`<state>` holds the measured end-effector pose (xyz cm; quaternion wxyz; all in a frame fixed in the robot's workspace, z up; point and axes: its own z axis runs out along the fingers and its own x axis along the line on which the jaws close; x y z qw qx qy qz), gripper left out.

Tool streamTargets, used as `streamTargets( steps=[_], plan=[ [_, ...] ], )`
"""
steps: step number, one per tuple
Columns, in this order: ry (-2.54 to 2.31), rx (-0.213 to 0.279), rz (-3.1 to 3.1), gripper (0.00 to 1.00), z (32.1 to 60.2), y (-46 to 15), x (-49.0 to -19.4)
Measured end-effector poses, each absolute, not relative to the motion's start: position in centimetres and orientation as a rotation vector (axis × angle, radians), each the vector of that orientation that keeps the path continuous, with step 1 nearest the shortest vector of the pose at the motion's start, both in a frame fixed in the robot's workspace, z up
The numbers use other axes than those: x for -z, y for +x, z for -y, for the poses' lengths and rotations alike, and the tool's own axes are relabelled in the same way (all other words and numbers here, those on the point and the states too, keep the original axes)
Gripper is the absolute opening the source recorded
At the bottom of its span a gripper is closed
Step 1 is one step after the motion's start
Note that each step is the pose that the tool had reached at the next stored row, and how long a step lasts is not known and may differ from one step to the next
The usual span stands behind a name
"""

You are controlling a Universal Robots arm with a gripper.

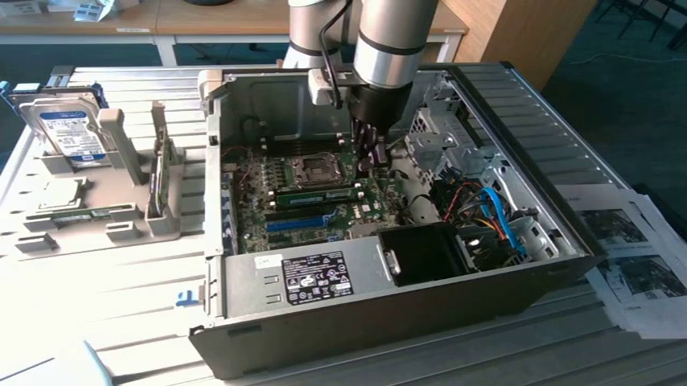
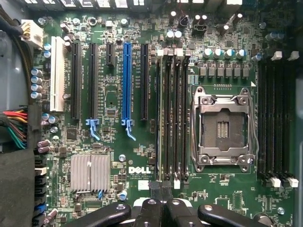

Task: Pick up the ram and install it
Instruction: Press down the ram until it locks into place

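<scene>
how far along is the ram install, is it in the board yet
Looks done: the ram stands in a motherboard slot beside the empty processor socket, inside the open case. In hand: nothing visibly held; the gripper hangs low over the end of those slots, jaws shut. Left: I cannot tell whether the stick is fully seated and latched.

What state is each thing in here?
ram: standing in a motherboard slot, not held.
gripper: fingers shut, holding nothing, over the motherboard.
processor socket: empty.
hard drive: upright in its holder, outside the computer case.
computer case: side open.
</scene>
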<state>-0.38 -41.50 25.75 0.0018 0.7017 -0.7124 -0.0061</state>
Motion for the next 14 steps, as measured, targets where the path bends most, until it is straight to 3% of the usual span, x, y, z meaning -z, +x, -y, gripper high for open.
streamTargets(
  steps=[14],
  plan=[
    [2.202, 0.019, 2.236, 0.10, 41.50, -0.38, -24.78]
  ],
)
